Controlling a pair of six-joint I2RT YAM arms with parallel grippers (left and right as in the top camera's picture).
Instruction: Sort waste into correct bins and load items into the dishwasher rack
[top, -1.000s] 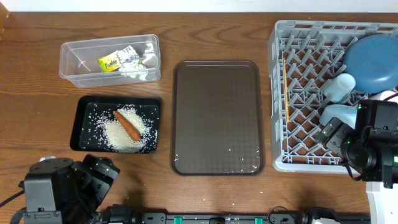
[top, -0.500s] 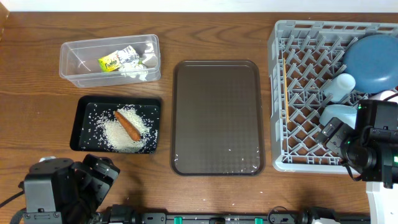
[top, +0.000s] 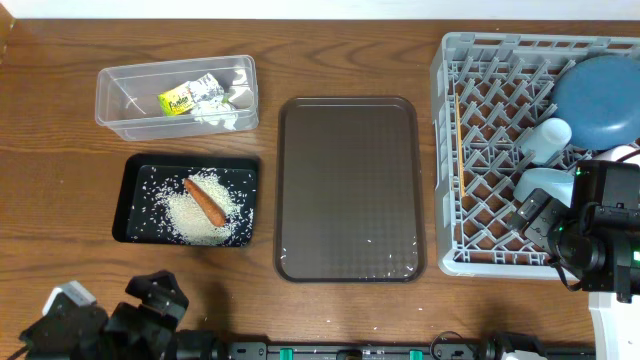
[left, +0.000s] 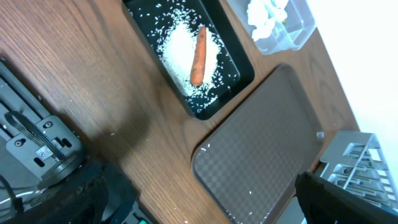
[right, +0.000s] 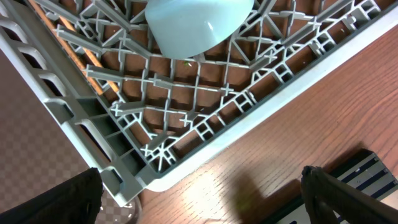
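The carrot (top: 204, 200) lies on a heap of rice (top: 200, 217) in the black tray (top: 135, 190). The printed wrapper (top: 187, 97) and tissue (top: 222, 112) sit in the clear tub (top: 120, 100). The grey rack (top: 500, 42) holds the dark blue bowl (top: 597, 98), the white cup (top: 548, 140), a light blue bowl (top: 543, 185) and chopsticks (top: 457, 140). My left gripper (top: 160, 298) hangs open and empty at the front left; its wrist view shows the carrot (left: 198, 56) and black tray (left: 247, 76). Also open and empty, my right gripper (right: 199, 208) hovers over the rack's near corner (right: 155, 171).
A large brown serving tray (top: 348, 188) with a few stray rice grains lies between the bins and the rack. Bare wooden table surrounds everything. The left arm's base (left: 40, 146) shows at the table's front edge in the left wrist view.
My left arm has drawn back toward the front-left corner, sinking partly out of the overhead view. The right arm and all the objects have stayed put.
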